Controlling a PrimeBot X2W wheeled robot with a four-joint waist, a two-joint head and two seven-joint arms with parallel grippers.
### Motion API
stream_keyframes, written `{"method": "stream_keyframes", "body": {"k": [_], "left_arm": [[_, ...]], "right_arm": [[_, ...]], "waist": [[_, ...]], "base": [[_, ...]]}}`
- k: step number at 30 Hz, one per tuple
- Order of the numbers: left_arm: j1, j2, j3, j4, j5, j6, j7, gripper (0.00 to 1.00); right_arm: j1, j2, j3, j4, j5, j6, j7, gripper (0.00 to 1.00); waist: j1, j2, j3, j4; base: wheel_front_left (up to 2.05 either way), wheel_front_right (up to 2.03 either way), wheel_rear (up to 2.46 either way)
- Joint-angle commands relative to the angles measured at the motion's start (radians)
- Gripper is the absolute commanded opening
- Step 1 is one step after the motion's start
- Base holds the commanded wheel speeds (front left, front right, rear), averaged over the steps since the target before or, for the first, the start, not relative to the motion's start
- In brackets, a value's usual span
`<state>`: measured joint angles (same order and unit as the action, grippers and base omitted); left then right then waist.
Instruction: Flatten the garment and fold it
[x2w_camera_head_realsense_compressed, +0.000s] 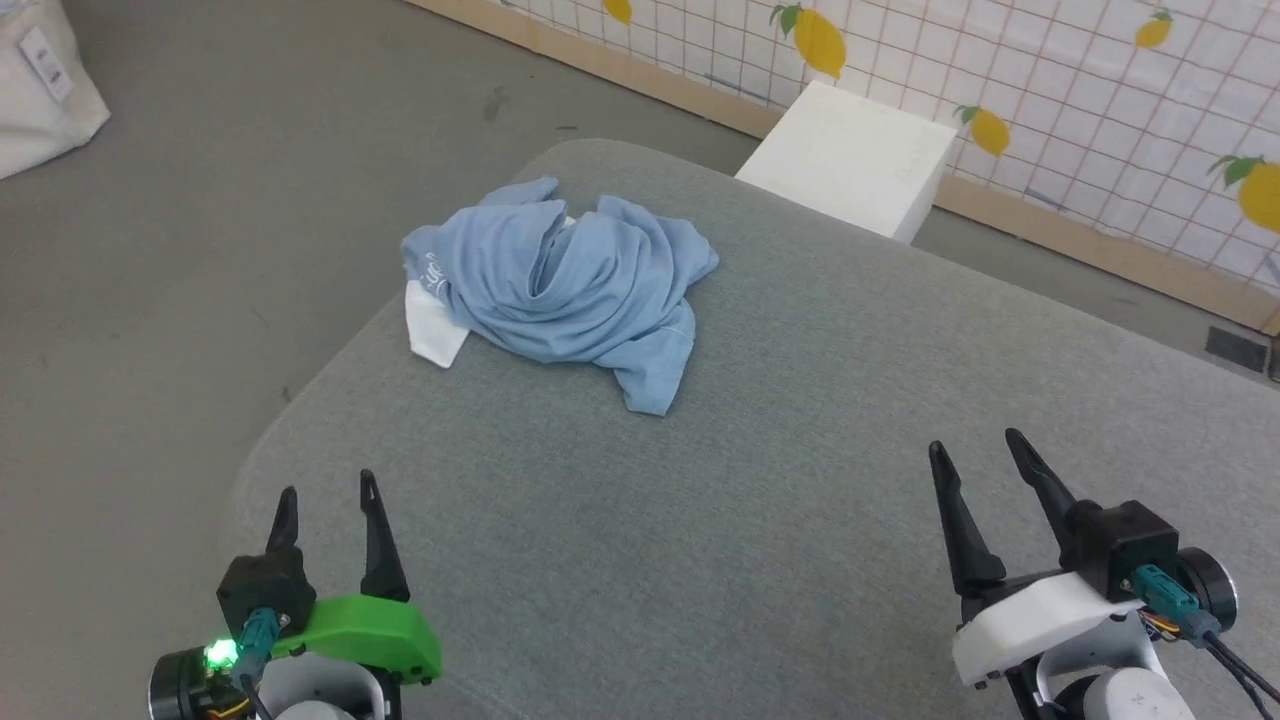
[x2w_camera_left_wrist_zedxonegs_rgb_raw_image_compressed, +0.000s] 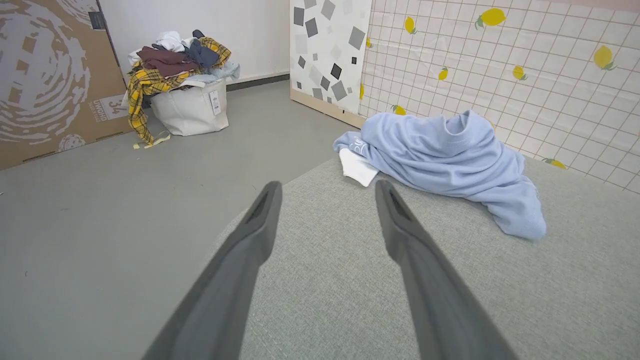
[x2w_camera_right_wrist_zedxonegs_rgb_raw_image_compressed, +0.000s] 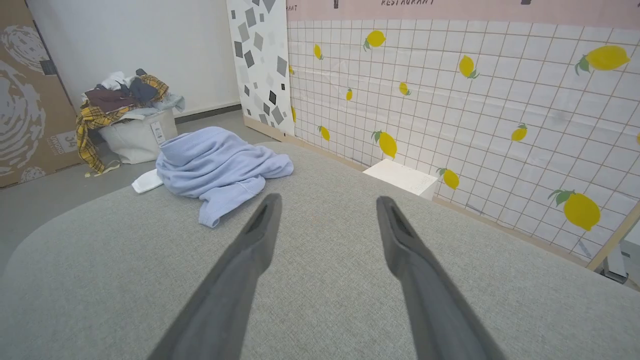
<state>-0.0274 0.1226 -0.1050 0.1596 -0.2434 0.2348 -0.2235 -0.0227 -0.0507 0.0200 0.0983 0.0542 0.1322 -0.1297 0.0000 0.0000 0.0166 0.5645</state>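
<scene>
The garment (x2w_camera_head_realsense_compressed: 565, 275) is crumpled at the far left edge of the desk (x2w_camera_head_realsense_compressed: 800, 450). The left hand (x2w_camera_head_realsense_compressed: 328, 483) and right hand (x2w_camera_head_realsense_compressed: 974, 440) are held wide open, empty. The soft, light knit is judged best pinched at a hem.

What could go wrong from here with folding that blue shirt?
1. The shirt lies bunched near the cushion's rounded far-left edge, and its white part is nearest that edge. A pull that way might drag it onto the floor.
2. Its layers are twisted together, so the fingers may pinch several at once and it may not spread flat.
</scene>
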Motion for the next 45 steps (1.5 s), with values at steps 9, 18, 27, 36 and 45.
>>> {"method": "stream_keyframes", "body": {"k": [9,18,27,36,45], "left_arm": [[-0.14,0.026,-0.003,0.014,-0.078,-0.017,0.002,1.0],[-0.538,0.068,0.033,0.164,-0.2,-0.113,0.13,1.0],[-0.816,0.187,0.124,0.365,-0.341,-0.15,0.407,1.0],[-0.815,0.256,0.159,0.45,-0.43,-0.054,0.77,1.0],[-0.644,0.297,0.126,0.326,-0.437,0.058,1.062,0.0]], "right_arm": [[-0.055,0.0,0.013,-0.014,-0.015,-0.001,0.002,1.0],[-0.157,0.001,0.056,-0.074,-0.087,-0.002,0.046,1.0],[-0.268,-0.022,0.108,-0.1,-0.086,-0.002,0.054,1.0],[-0.297,-0.033,0.116,-0.088,-0.059,-0.002,0.038,1.0],[-0.295,-0.02,0.122,-0.034,-0.034,-0.002,0.005,1.0]], "waist": [[0.0,0.0,0.077,0.008],[0.0,0.0,0.302,-0.126],[0.0,0.0,0.53,-0.315],[0.0,0.0,0.618,-0.43],[0.0,0.0,0.545,-0.452]], "base": [[0.0,0.0,0.0],[0.0,0.0,0.0],[0.0,0.0,0.0],[0.0,0.0,0.0],[0.0,0.0,0.0]]}}
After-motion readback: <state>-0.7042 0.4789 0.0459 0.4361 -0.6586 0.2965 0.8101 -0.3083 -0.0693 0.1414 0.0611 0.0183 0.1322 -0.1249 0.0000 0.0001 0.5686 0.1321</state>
